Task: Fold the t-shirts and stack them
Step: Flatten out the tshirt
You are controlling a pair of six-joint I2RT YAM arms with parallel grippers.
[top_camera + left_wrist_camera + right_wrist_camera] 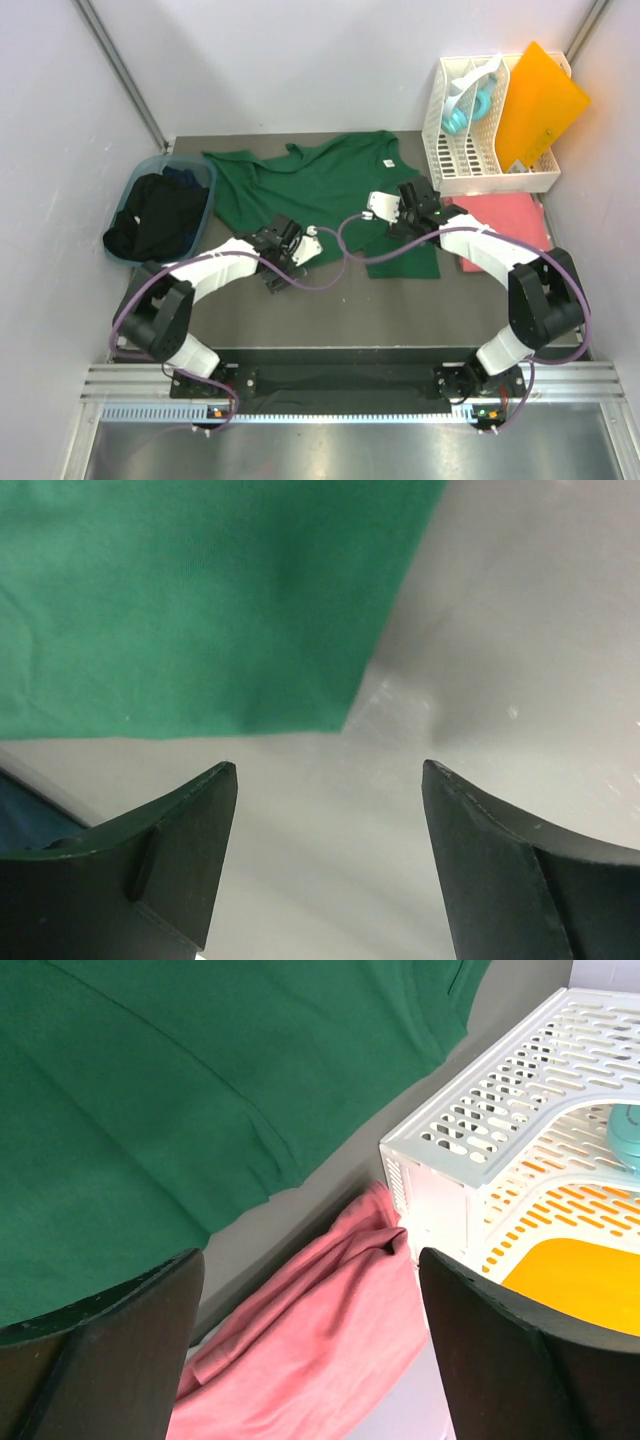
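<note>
- Sitting at about ten o'clock on the table, a blue bin [170, 162] holds the dark t-shirts [160, 220] in a bunched heap, none of them folded yet.
- Just right of it, the left gripper [328, 780] has its jaws wide apart with nothing between them. It is low over bare table [520, 630], and the hem corner of the green t-shirt [180, 600] is at its eleven o'clock. To my eye, closing from here would pinch air or only the very edge. The cloth could then slip out as soon as it is lifted.
- The green t-shirt itself lies spread around twelve o'clock, mostly flat, with one part reaching down toward the centre. If the two arms pick up at uneven points, I'd expect the fold to come out skewed.
- The right gripper [310, 1260] is also wide and empty, above the green shirt's right-hand edge.
- At three o'clock lies the coral pink t-shirt [320, 1340], folded, its corner touching the white rack [470, 1140].
- The rack stands at two o'clock with an orange sheet [540, 105] leaning in it. With all this so close, a reach that drifts right could catch the pink cloth along with the green, or nudge the rack.
</note>
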